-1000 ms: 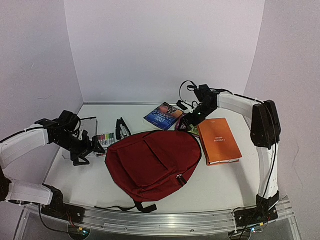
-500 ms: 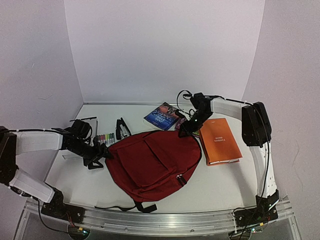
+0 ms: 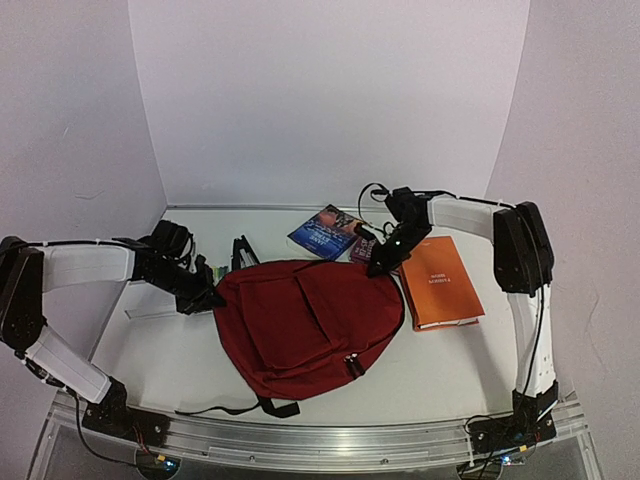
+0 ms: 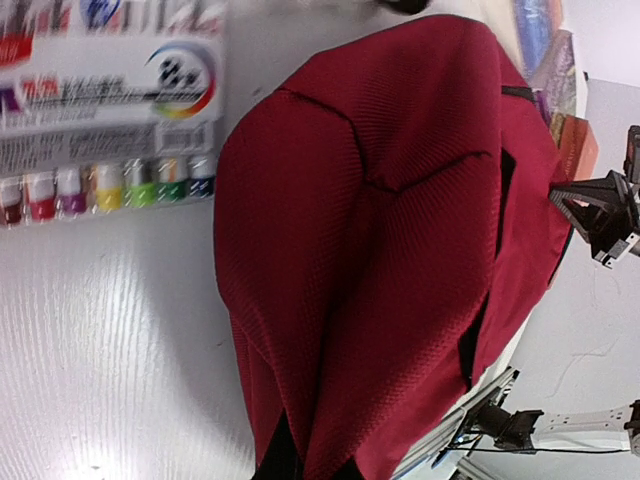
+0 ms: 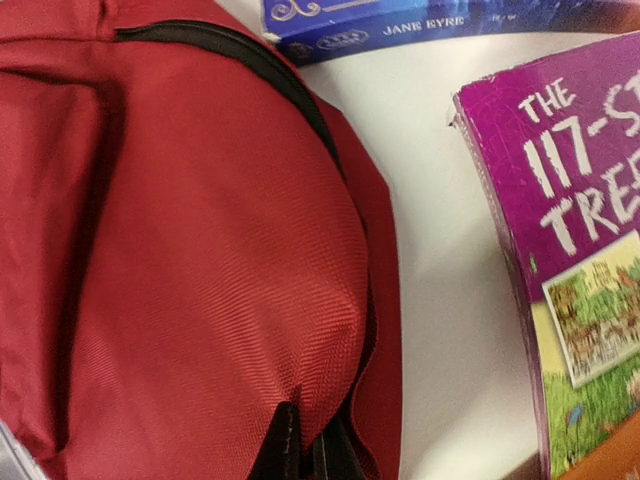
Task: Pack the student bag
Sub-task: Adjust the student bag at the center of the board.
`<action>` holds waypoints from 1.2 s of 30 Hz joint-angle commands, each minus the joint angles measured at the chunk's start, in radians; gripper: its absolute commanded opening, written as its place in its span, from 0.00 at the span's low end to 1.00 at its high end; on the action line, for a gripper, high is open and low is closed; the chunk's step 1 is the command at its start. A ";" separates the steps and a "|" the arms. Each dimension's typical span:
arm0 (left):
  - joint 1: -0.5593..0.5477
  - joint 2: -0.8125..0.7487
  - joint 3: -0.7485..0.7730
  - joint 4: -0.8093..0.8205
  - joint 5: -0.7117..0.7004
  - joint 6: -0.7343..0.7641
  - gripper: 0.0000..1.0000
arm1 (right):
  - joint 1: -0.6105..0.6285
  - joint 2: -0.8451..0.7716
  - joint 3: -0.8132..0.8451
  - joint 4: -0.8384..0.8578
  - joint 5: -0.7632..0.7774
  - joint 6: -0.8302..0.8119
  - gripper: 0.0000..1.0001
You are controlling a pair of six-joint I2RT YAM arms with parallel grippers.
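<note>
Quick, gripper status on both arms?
Left gripper: closed on the left edge of the student bag.
Right gripper: closed on its far right edge.

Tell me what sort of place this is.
Probably a robotics lab test cell: a white table boxed in by plain walls, the left arm and right arm bolted to an aluminium rail, and staged school things: a dark red backpack, an orange book, a marker set.

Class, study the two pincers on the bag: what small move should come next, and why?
Probably lift both a little, together. The left pincer and right pincer are each shut on a fold of fabric at opposite edges of the bag, which lies flat; a small lift would test both grips.
</note>
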 commanded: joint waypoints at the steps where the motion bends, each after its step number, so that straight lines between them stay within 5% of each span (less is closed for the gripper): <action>1: 0.000 -0.034 0.183 -0.089 -0.050 0.077 0.00 | 0.001 -0.187 -0.029 -0.025 -0.064 0.040 0.00; 10: 0.077 0.180 0.583 -0.320 -0.217 0.224 0.00 | 0.002 -0.216 -0.016 0.027 -0.068 0.115 0.00; 16: 0.195 0.342 0.690 -0.328 -0.185 0.234 0.01 | 0.005 -0.076 0.106 0.064 0.026 0.097 0.00; 20: 0.223 0.413 0.711 -0.310 -0.153 0.242 0.09 | 0.005 -0.012 0.183 0.069 0.079 0.093 0.21; 23: 0.231 0.446 0.750 -0.333 -0.144 0.255 0.22 | 0.003 -0.023 0.180 0.070 0.128 0.091 0.61; 25: 0.233 0.447 0.782 -0.369 -0.155 0.266 0.32 | 0.003 -0.065 0.154 0.071 0.158 0.087 0.76; 30: 0.233 0.341 0.778 -0.437 -0.171 0.290 0.56 | 0.007 -0.243 0.015 0.075 0.143 0.105 0.81; 36: 0.226 0.157 0.592 -0.429 -0.098 0.315 0.76 | 0.086 -0.448 -0.232 0.100 0.071 0.162 0.81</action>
